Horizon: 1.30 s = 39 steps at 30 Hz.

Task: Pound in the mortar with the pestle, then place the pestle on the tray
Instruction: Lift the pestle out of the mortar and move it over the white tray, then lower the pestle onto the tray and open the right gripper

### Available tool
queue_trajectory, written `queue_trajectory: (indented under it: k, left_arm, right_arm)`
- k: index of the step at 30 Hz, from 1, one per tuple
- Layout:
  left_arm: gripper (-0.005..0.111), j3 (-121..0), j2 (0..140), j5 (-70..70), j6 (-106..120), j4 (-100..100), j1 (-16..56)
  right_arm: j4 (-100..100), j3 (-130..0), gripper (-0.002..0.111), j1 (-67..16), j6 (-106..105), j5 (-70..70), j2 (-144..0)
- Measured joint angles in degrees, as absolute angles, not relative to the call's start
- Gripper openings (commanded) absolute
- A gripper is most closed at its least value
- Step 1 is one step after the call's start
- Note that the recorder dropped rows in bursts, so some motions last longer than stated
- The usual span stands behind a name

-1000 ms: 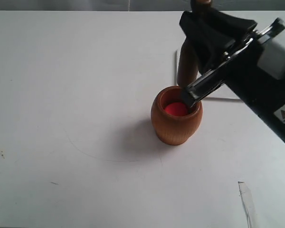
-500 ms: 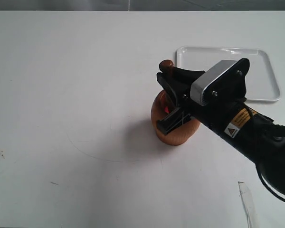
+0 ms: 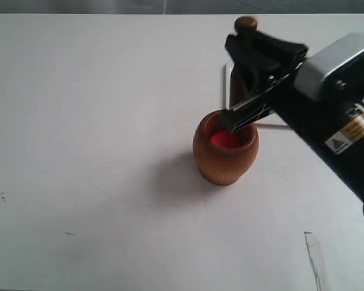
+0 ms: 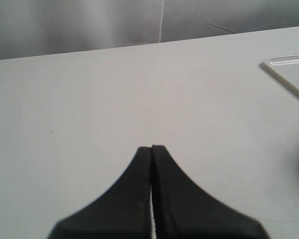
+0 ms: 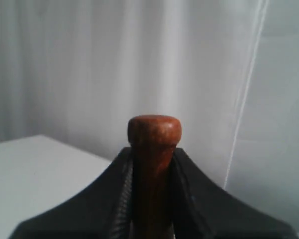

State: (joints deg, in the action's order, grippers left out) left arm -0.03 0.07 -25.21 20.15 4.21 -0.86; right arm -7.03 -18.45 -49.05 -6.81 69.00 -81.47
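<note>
The short dark-brown wooden pestle (image 3: 238,90) stood nearly upright, knob end up, clamped along its shaft between the right arm's black fingers (image 3: 261,48). Its thicker lower end hung at the far rim of the barrel-shaped, medium-brown wooden mortar (image 3: 224,159); whether it dipped into the opening could not be told. In the right wrist view the pestle (image 5: 154,133) rose between the two fingers (image 5: 120,174), which pressed on its sides, its rounded knob standing clear above them.

The mortar stood upright on the white worktop (image 3: 109,91), with something red (image 3: 224,140) lying inside it.

Just behind the mortar, the glossy white rectangular tray (image 3: 279,125) lay flat on the worktop, mostly hidden by the right arm (image 3: 327,127); only slivers of its rim showed. One rounded corner of the tray (image 4: 289,69) appeared in the left wrist view.

The left arm's fingers (image 4: 164,184) were pressed together with nothing between them, poised over bare worktop well apart from the tray. That arm did not appear in the exterior view.
</note>
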Motion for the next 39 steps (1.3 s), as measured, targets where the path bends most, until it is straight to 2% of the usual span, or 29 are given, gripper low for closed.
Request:
queue_trajectory:
  k: [2,6,8,13,22,26,39]
  left_arm:
    - [0.000,0.0,0.1,-25.2,20.1,4.2,-0.9]
    - [0.000,0.0,0.1,-25.2,20.1,4.2,-0.9]
    - [0.000,0.0,0.1,-25.2,20.1,4.2,-0.9]
    - [0.000,0.0,0.1,-25.2,20.1,4.2,-0.9]
    - [0.000,0.0,0.1,-25.2,20.1,4.2,-0.9]
    - [0.000,0.0,0.1,-25.2,20.1,4.2,-0.9]
    - [0.000,0.0,0.1,-25.2,20.1,4.2,-0.9]
  right_arm:
    - [-10.2,-18.9,0.000,-49.0,-10.2,67.7,-76.9]
    - [-29.2,-26.6,0.000,-49.0,-35.0,47.8,-67.8]
    - [-41.7,-32.6,0.000,-49.0,-51.0,39.3,-67.8]
    - [-62.8,-46.0,0.000,-45.9,-76.2,32.3,-75.1]
    - [-73.6,-53.6,0.000,-27.4,-78.9,8.0,-89.5]
    - [-74.0,-53.7,0.000,-21.9,-78.9,3.5,-95.0]
    - [-67.7,-58.5,0.000,-18.3,-79.1,2.8,-111.0]
